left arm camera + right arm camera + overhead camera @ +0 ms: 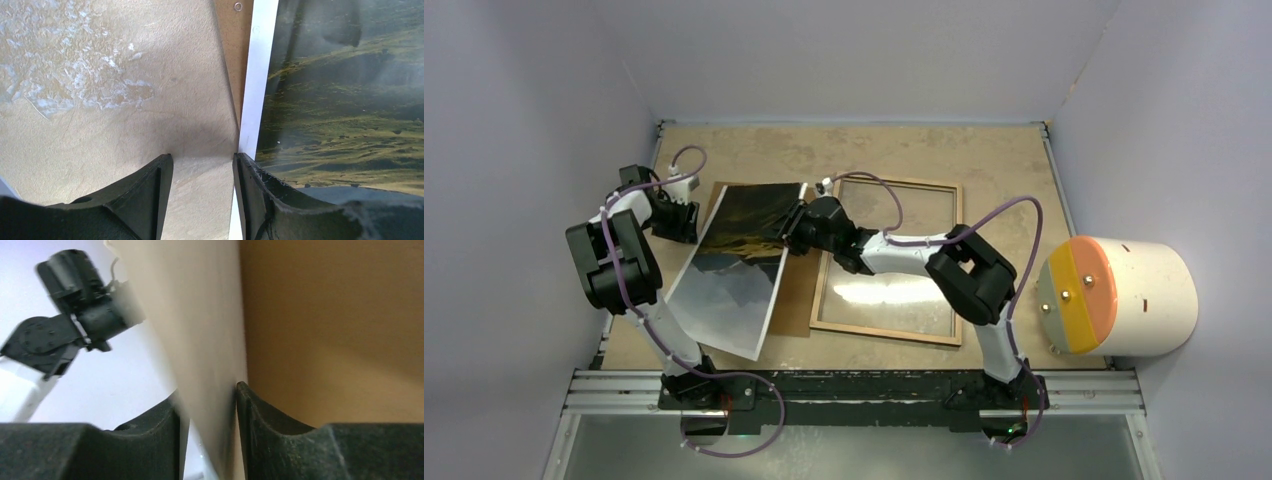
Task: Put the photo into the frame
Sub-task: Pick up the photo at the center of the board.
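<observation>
The photo (729,275) lies tilted at the left of the table, picture side up, its far right part raised and curled. My right gripper (796,228) is closing on the photo's right edge; the right wrist view shows the pale sheet (200,315) between my right gripper's (207,395) fingers. My left gripper (679,215) is open at the photo's far left edge. In the left wrist view it (202,160) has bare table between its fingers, and the right finger touches the photo's (350,100) white border. The frame (886,335) lies wood side up to the right, its pane showing.
The brown backing board (799,290) lies under the photo's right side, next to the frame; it shows in both wrist views (232,50) (340,315). A white cylinder with an orange and yellow face (1114,295) stands at the right edge. Walls enclose the table.
</observation>
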Controlling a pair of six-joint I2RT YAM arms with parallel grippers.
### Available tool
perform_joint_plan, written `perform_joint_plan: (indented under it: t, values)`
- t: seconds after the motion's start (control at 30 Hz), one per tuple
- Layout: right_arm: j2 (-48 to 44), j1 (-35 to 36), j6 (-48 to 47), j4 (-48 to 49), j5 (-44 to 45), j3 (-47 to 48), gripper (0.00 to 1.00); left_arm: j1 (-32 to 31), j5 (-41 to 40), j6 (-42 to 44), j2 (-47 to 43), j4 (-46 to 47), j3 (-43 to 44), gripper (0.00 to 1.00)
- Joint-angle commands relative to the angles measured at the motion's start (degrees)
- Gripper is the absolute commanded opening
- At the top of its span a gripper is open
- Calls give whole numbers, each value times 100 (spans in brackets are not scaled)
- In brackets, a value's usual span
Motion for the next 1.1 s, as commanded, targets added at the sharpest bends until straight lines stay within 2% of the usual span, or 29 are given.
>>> perform_joint_plan:
  t: [0.0,0.07,0.2,0.3,0.37,0.53,0.7,0.77,0.83,1.07]
  values:
    - [-297,-105,-630,-849,180,256,38,46,137,-77,-266,-356,11,51]
    - [-378,-194,-782,-954,179,236,30,46,114,-74,-289,-390,67,51]
    - [-422,-561,-1108,-943,-351,355,8,46,58,-99,-330,-516,293,56]
    - [-546,-842,-1268,-556,-778,285,0,81,-197,-107,-347,-597,599,61]
    - [-665,-986,-1476,-624,-945,437,0,121,-347,-121,-389,-587,745,63]
    - [-895,-1224,-2419,-1685,-1201,1320,0,190,-451,-106,-437,-784,1143,64]
    - [-1167,-1848,-3663,-3433,-1561,2381,0,204,-423,-154,-509,-859,1197,65]
    - [-1392,-2085,-4313,-4380,-1249,2827,0,206,-377,-173,-516,-886,1157,65]
    - [-1826,-2198,-4991,-5087,-447,3085,0,204,-298,-166,-527,-891,1085,65]
    - [-3656,-2206,-6534,-5876,1927,3064,0,129,39,64,-654,-943,835,65]
